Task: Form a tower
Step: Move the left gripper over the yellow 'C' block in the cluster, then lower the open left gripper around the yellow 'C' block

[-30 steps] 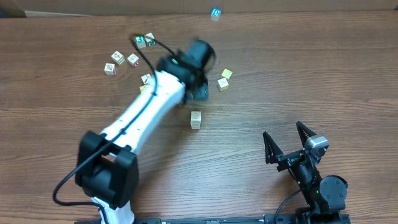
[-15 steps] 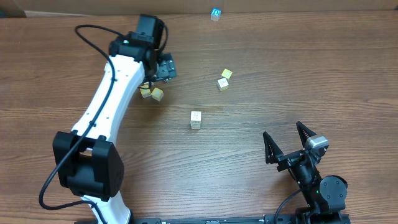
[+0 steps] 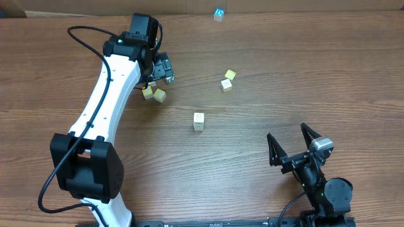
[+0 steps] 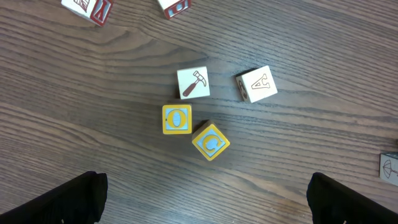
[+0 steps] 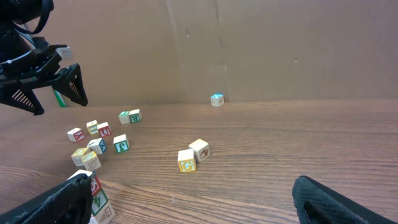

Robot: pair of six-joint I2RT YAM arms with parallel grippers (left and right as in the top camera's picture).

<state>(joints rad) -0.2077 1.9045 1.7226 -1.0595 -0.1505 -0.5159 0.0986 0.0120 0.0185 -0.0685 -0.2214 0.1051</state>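
The tower (image 3: 199, 121) is a narrow stack of small wooden cubes standing alone mid-table. In the right wrist view the tower (image 5: 99, 200) shows a red-marked cube above a green-marked one, partly behind my finger. My left gripper (image 3: 162, 68) hovers open and empty at the back left over loose cubes. Its dark fingertips (image 4: 65, 200) sit far apart at the frame's bottom corners, above two yellow-faced cubes (image 4: 176, 119), a hammer cube (image 4: 193, 83) and a letter A cube (image 4: 257, 84). My right gripper (image 3: 293, 148) rests open and empty at the front right, well away from the tower.
Two loose cubes (image 3: 226, 83) lie right of centre, seen also as the pair of cubes (image 5: 191, 155). A blue-marked cube (image 3: 218, 13) sits at the far edge by the cardboard wall (image 5: 249, 43). Several more cubes (image 5: 99, 140) cluster at the back left.
The left arm swung from just behind the tower to the back left over the loose cubes, and its jaws widened to fully open. The right arm stayed still.
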